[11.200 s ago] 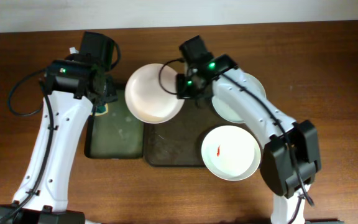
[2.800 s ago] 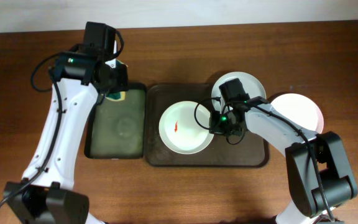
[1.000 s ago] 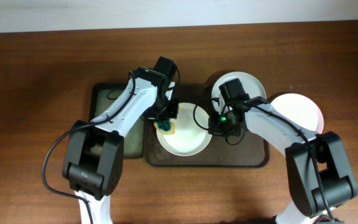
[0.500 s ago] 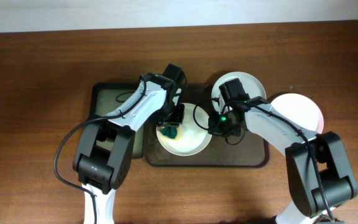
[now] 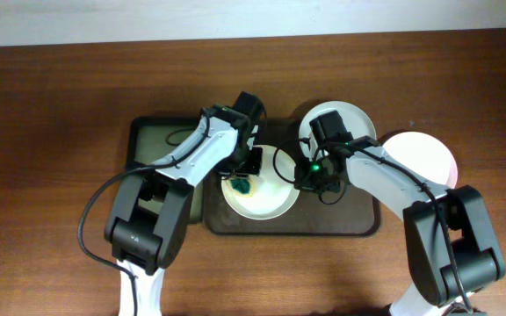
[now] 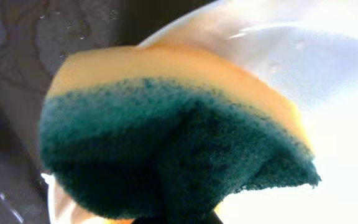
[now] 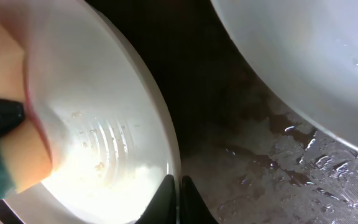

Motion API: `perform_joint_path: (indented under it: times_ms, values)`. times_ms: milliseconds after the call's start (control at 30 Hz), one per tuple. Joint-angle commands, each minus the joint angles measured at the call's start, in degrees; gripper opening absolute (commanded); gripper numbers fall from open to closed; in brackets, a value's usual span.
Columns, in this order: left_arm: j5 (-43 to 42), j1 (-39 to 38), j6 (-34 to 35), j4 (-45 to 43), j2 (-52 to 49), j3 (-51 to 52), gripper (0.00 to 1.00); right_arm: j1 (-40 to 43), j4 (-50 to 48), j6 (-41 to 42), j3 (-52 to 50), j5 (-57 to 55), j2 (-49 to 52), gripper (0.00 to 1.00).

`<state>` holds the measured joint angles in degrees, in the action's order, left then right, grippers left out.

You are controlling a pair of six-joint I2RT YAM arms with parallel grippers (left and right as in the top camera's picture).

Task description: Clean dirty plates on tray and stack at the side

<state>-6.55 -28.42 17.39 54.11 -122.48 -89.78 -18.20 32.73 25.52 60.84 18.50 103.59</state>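
The middle plate [image 5: 269, 202] lies on the tray [image 5: 341, 221] between the two grippers, its white bowl directly beneath the left gripper [image 5: 242, 175] and its right rim caught in the right gripper [image 7: 179, 186]. The right gripper's thin fingertips are pinched together on that rim, with hardly any gap between them. The left gripper is closed tight on a sponge [image 6: 166, 143], green scouring side up toward its camera and yellow foam along the edge, and presses it onto the plate's floor near the left rim. From the right wrist the sponge shows as a yellow and green block at the far side of the plate from the fingertips. A second plate [image 5: 348, 123] sits on the tray just behind the right gripper, partly covered by that arm, close to the middle plate but with a strip of dark, wet tray floor between them. A third plate [image 5: 424, 158] rests on the table [image 5: 60, 96], off the tray and well out to the right gripper's right. A smaller tray [image 5: 152, 145] with a greenish floor lies to the left gripper's left, alongside the large one.
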Motion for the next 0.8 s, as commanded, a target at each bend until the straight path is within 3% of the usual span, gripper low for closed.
perform_joint_path:
  times_ms: [0,133,400,767]
  values:
    - [3.3,-2.2,-0.1,-3.2,-1.0,5.0,0.00,-0.2,0.0,0.0,-0.2,0.3,0.0,0.04]
    - [2.4,-2.3,-0.1,-4.6,-2.0,7.3,0.00,-0.2,0.0,0.0,-0.2,0.3,0.0,0.04]
    - [-12.2,-2.7,-3.0,-5.6,-4.0,7.3,0.00,-0.2,0.0,0.0,-0.2,0.4,0.0,0.04]
    - [-12.8,-2.7,-2.9,-7.0,-4.0,7.3,0.00,-0.2,-2.2,0.0,-3.3,0.4,0.1,0.04]
